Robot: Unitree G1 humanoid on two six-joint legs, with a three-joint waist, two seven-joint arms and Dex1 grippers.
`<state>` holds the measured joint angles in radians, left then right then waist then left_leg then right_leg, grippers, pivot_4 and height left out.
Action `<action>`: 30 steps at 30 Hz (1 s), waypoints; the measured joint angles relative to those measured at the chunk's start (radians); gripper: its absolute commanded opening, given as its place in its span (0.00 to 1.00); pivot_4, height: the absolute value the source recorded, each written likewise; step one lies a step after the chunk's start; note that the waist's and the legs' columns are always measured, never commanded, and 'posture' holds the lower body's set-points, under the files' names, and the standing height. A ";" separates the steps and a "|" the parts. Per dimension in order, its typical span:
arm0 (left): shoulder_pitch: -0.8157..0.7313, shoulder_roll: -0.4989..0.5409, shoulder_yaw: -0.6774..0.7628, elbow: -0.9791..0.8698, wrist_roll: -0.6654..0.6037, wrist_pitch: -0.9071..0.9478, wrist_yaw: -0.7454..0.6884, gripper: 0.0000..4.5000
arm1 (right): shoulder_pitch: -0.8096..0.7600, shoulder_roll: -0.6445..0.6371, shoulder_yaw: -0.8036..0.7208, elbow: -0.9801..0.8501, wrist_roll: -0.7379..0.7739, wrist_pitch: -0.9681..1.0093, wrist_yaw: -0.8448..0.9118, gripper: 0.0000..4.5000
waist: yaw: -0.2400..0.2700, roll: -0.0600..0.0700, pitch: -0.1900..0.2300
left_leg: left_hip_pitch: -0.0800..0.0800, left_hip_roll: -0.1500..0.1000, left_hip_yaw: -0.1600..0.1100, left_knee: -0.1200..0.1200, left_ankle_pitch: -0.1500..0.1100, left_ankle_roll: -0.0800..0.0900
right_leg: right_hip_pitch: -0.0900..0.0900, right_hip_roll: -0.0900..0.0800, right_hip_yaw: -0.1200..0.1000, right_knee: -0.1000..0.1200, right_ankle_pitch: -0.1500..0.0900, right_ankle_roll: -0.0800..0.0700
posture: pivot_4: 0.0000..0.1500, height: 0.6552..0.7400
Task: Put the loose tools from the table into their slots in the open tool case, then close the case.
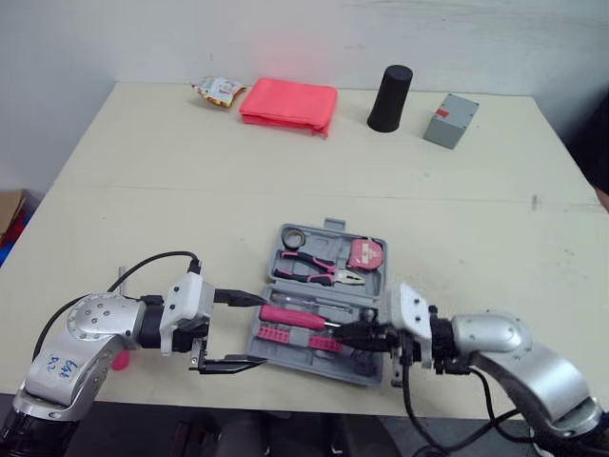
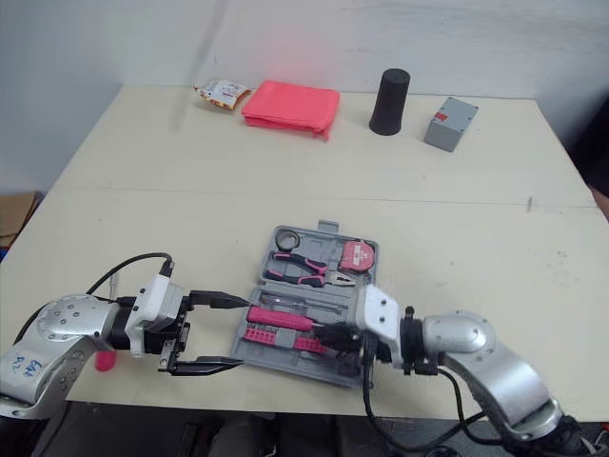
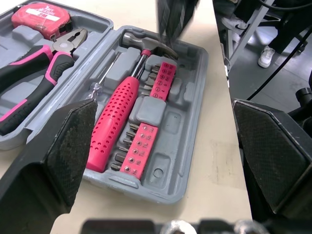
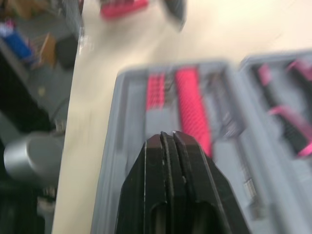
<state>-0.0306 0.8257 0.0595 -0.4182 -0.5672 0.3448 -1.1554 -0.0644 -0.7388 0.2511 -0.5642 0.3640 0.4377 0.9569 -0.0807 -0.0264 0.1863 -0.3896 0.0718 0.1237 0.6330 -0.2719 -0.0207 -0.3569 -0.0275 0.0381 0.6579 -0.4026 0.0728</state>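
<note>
Grey moulded plastic, the open tool case [image 3: 187, 146] lies flat on the cream bench [image 1: 190, 209]. Its near half stretches between the two hands, long axis running from one to the other. The left hand [image 1: 259, 329], released with fingers spread wide, sits just off that half's left end. The right hand [image 1: 341, 334], clenched on nothing, points in over the opposite end, by the head of the one pink-handled hammer [image 3: 114, 119]. Beside the hammer sit two pink bit strips [image 3: 141, 148]. The half beyond both hands holds one pair of pink-and-black pliers [image 1: 309, 270], one pink tape measure [image 1: 364, 253] and one black tape ring [image 1: 292, 237]. One small pink object [image 1: 119, 360] lies behind the left hand, under its arm. It is possibly a loose tool, and the left arm is nearer to it.
</note>
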 measured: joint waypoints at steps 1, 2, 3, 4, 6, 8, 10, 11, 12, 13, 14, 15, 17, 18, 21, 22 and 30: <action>0.000 0.000 0.000 0.000 0.000 0.000 0.000 1.00 | -0.001 0.016 0.012 0.021 -0.013 -0.014 -0.008 0.01 | -0.002 0.000 0.000 | 0.000 0.000 0.000 0.001 0.000 0.000 | 0.000 0.000 0.000 0.001 0.000 0.000 | 1.00 1.00; 0.000 0.000 0.000 0.000 0.000 0.000 0.000 1.00 | -0.003 0.033 0.015 0.030 -0.019 -0.022 -0.015 0.01 | -0.003 -0.001 0.000 | 0.000 0.000 0.000 0.001 0.000 0.000 | 0.000 0.000 0.000 0.002 0.000 0.000 | 1.00 1.00; 0.000 0.001 0.000 0.000 0.000 0.000 -0.001 1.00 | -0.006 0.042 0.019 0.034 -0.026 -0.028 -0.020 0.01 | -0.002 -0.001 0.000 | 0.001 0.000 0.000 0.001 0.001 -0.001 | 0.000 0.000 0.000 0.002 0.000 0.000 | 1.00 1.00; 0.000 0.002 0.000 0.000 0.000 0.001 -0.001 1.00 | -0.007 0.042 0.022 0.040 -0.037 -0.040 -0.021 0.01 | -0.001 -0.001 0.000 | 0.001 0.000 0.000 0.001 0.001 -0.001 | 0.000 0.000 0.000 0.003 0.000 0.000 | 1.00 1.00; 0.004 0.006 0.000 0.000 0.000 0.002 -0.001 1.00 | -0.001 0.039 0.029 0.051 -0.068 -0.058 -0.025 0.01 | 0.002 -0.001 0.000 | 0.001 0.000 -0.001 0.001 0.001 -0.001 | 0.000 0.000 0.000 0.003 0.000 0.000 | 1.00 1.00; 0.005 0.011 0.002 0.000 0.000 0.002 -0.002 1.00 | 0.006 0.031 0.041 0.063 -0.096 -0.069 -0.028 0.01 | 0.004 -0.001 0.000 | 0.001 0.000 0.000 0.001 0.001 -0.001 | 0.001 0.000 0.000 0.003 0.000 0.000 | 1.00 1.00; 0.005 0.015 0.004 0.000 0.000 0.002 -0.003 1.00 | 0.003 0.025 0.050 0.062 -0.114 -0.086 -0.027 0.01 | 0.005 -0.002 0.000 | 0.002 0.000 -0.001 0.001 0.001 -0.001 | 0.002 0.000 0.000 0.003 0.000 0.000 | 1.00 1.00; 0.006 0.016 0.006 0.000 0.000 0.002 -0.003 1.00 | 0.000 0.020 0.058 0.062 -0.128 -0.095 -0.027 0.01 | 0.006 -0.002 0.000 | 0.002 0.000 -0.001 0.001 0.001 -0.001 | 0.002 0.000 0.000 0.003 0.000 0.000 | 1.00 1.00; 0.005 0.018 0.007 0.000 0.000 0.002 -0.003 1.00 | -0.007 0.015 0.068 0.061 -0.146 -0.106 -0.025 0.01 | 0.006 -0.002 -0.001 | 0.002 0.000 -0.001 0.001 0.001 -0.001 | 0.002 0.000 0.000 0.003 0.000 0.000 | 1.00 1.00; 0.005 0.020 0.008 0.000 0.000 0.002 -0.003 1.00 | -0.010 0.010 0.078 0.059 -0.161 -0.109 -0.026 0.01 | 0.005 -0.003 -0.001 | 0.003 0.000 -0.001 0.001 0.001 -0.001 | 0.002 0.000 0.000 0.003 0.000 0.000 | 1.00 1.00; 0.005 0.021 0.008 0.000 0.000 0.002 -0.003 1.00 | -0.020 0.009 0.090 0.057 -0.175 -0.109 -0.031 0.01 | 0.004 -0.004 -0.001 | 0.003 0.000 -0.001 0.001 0.001 -0.001 | 0.003 0.000 0.000 0.003 0.000 0.000 | 1.00 1.00; 0.005 0.021 0.008 0.000 0.000 0.002 -0.003 1.00 | -0.027 0.010 0.098 0.057 -0.183 -0.108 -0.035 0.01 | 0.003 -0.004 -0.002 | 0.004 0.000 -0.001 0.001 0.001 -0.001 | 0.003 0.000 0.000 0.003 0.000 0.000 | 1.00 1.00; 0.005 0.022 0.011 0.001 0.005 0.002 -0.001 1.00 | -0.032 0.028 0.094 0.053 -0.184 -0.100 -0.048 0.01 | 0.004 -0.004 -0.002 | 0.004 0.000 -0.002 0.001 0.001 -0.001 | 0.003 0.000 0.000 0.003 0.000 -0.001 | 1.00 1.00; 0.005 0.022 0.017 0.001 0.005 0.002 0.004 1.00 | -0.025 0.041 0.081 0.054 -0.171 -0.095 -0.056 0.01 | 0.004 -0.004 -0.002 | 0.004 0.000 -0.002 0.001 0.002 -0.001 | 0.003 0.000 -0.001 0.003 0.001 -0.001 | 1.00 1.00; 0.032 0.031 0.092 0.011 0.005 0.001 0.024 1.00 | 0.041 0.068 -0.064 0.055 -0.062 -0.158 -0.043 0.01 | 0.007 -0.004 -0.001 | 0.003 0.000 -0.002 0.001 0.002 0.000 | 0.003 0.000 -0.001 0.003 0.001 -0.001 | 1.00 1.00; 0.048 0.036 0.126 0.023 0.005 0.001 0.033 1.00 | 0.058 0.071 -0.135 0.055 -0.008 -0.203 -0.022 0.01 | 0.007 -0.004 -0.001 | 0.003 0.000 -0.002 0.000 0.002 0.000 | 0.003 0.000 -0.001 0.003 0.001 -0.001 | 1.00 1.00; 0.295 -0.038 0.502 0.112 0.020 -0.065 0.149 1.00 | 0.216 -0.059 -0.637 0.222 0.166 -0.343 0.131 0.52 | 0.011 -0.005 0.000 | 0.004 0.000 -0.001 0.000 -0.002 0.006 | 0.005 0.000 -0.001 -0.001 0.001 -0.001 | 1.00 1.00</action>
<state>0.2646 0.7876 0.5614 -0.3060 -0.5472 0.2794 -1.0066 0.1515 -0.7978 -0.3860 -0.3426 0.5300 0.0951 1.0881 -0.0701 -0.0316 0.1862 -0.3860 0.0715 0.1224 0.6333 -0.2738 -0.0148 -0.3522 -0.0279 0.0369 0.6573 -0.4016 0.0717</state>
